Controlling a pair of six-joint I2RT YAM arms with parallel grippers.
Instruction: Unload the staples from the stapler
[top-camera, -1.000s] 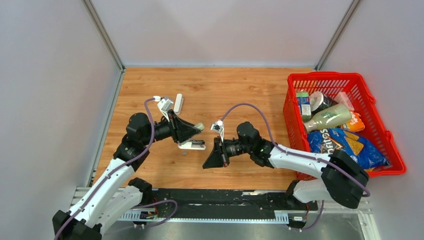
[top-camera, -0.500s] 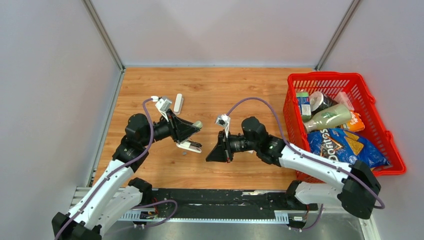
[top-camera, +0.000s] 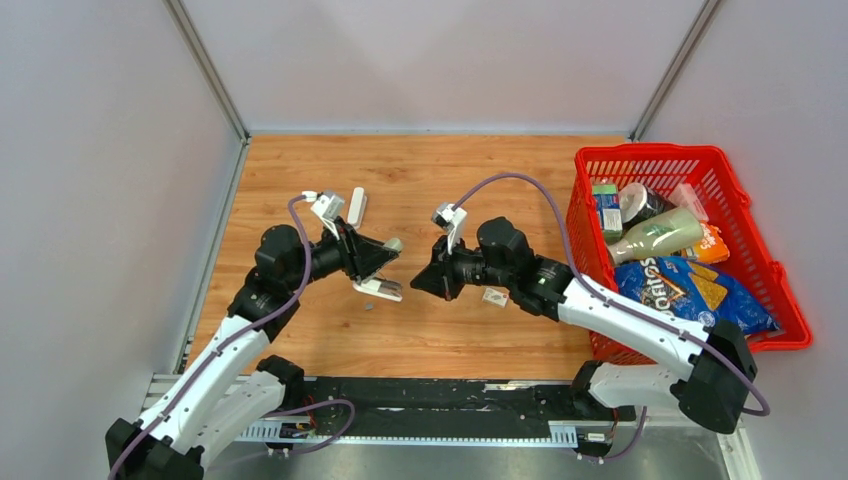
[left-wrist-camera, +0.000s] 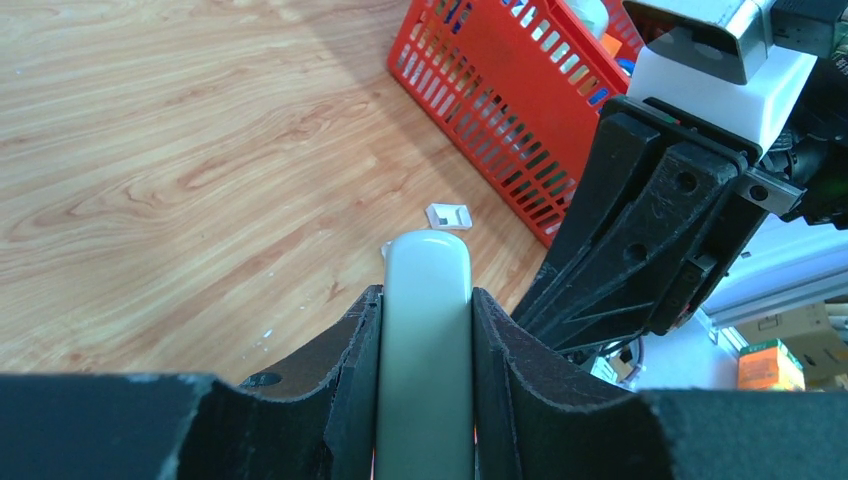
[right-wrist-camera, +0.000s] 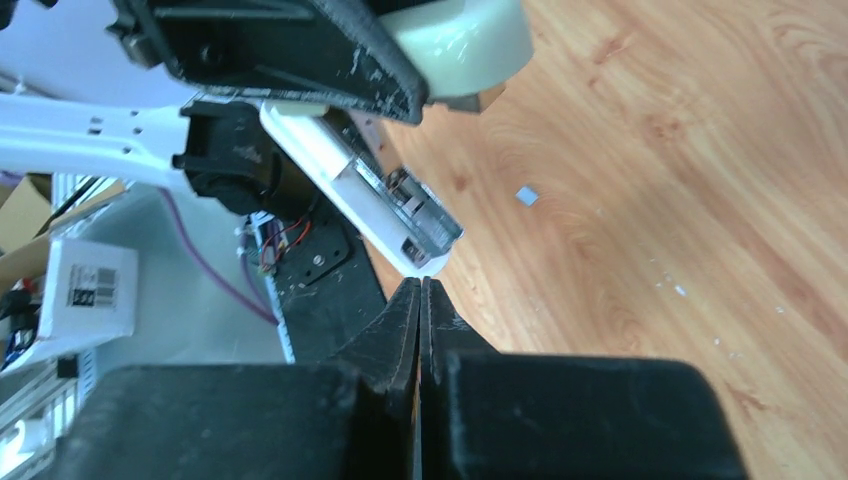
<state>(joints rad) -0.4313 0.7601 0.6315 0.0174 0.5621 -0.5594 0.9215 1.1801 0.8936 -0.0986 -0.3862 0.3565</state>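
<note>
My left gripper (top-camera: 386, 262) is shut on the grey-green top cover of a stapler (left-wrist-camera: 425, 340) and holds it above the table. The stapler is hinged open. Its white lower magazine (top-camera: 383, 289) hangs down, with metal showing at its open end (right-wrist-camera: 408, 200). My right gripper (top-camera: 414, 284) is shut and empty. In the right wrist view its tips (right-wrist-camera: 420, 284) sit just at the end of the magazine. A tiny grey metallic bit (top-camera: 369, 307), seemingly staples, lies on the wood below the stapler and also shows in the right wrist view (right-wrist-camera: 527, 195).
A second white stapler (top-camera: 356, 207) lies on the table behind the left gripper. A small white printed box (top-camera: 494, 297) lies under the right arm and also shows in the left wrist view (left-wrist-camera: 447, 215). A red basket (top-camera: 650, 150) of groceries stands at the right.
My right gripper has moved up and forward until its tips are at the end of the stapler's magazine. The small white box has come into view. The left gripper has shifted the stapler slightly.
</note>
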